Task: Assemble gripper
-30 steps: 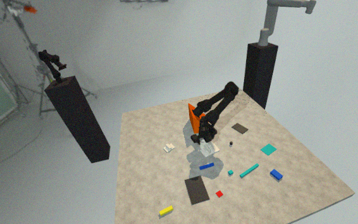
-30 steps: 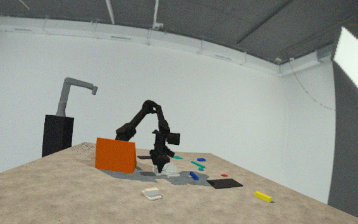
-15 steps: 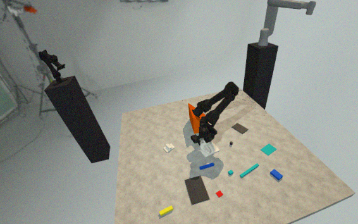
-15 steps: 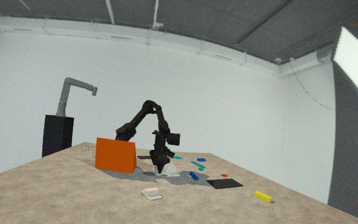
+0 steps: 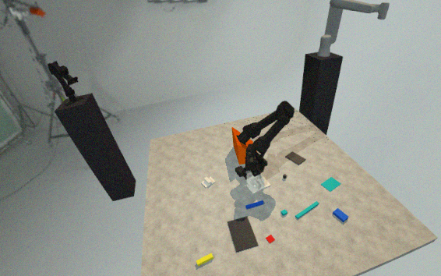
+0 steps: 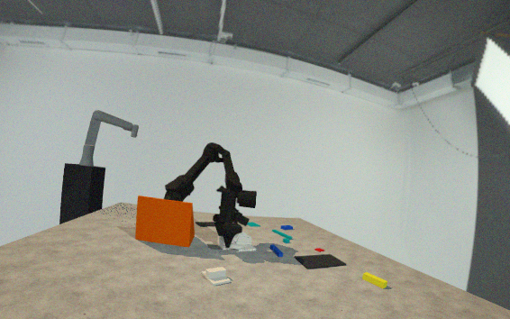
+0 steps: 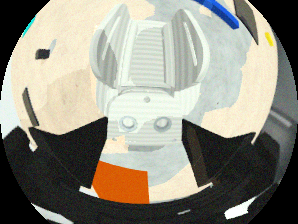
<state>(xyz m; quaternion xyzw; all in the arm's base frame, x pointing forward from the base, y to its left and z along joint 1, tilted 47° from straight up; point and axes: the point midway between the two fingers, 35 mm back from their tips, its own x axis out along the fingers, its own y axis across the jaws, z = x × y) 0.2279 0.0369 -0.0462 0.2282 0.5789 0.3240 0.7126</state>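
Observation:
The white housing plate [image 7: 146, 112] with two round holes is between my fingers at the near end of the white assembly in the wrist view. My gripper [image 7: 144, 120] [image 6: 229, 243] is shut on its side edges. Two curved white jaws [image 7: 111, 52] [image 7: 192, 52] extend away from the plate, left and right of a ribbed white middle part [image 7: 148, 50]. The pale assembly also shows in the top view [image 5: 256, 184] and the exterior view [image 6: 243, 241], low at the table. The pins, gear teeth and stubs are hidden, and I cannot tell whether the plate rests fully level.
An orange block [image 5: 239, 150] [image 6: 164, 222] stands close behind the gripper. A small pale stepped piece [image 5: 208, 182] [image 6: 216, 274] lies to one side. A blue bar [image 5: 255, 204] [image 6: 276, 250] and a dark flat panel [image 5: 242, 235] [image 6: 320, 261] lie beyond the assembly.

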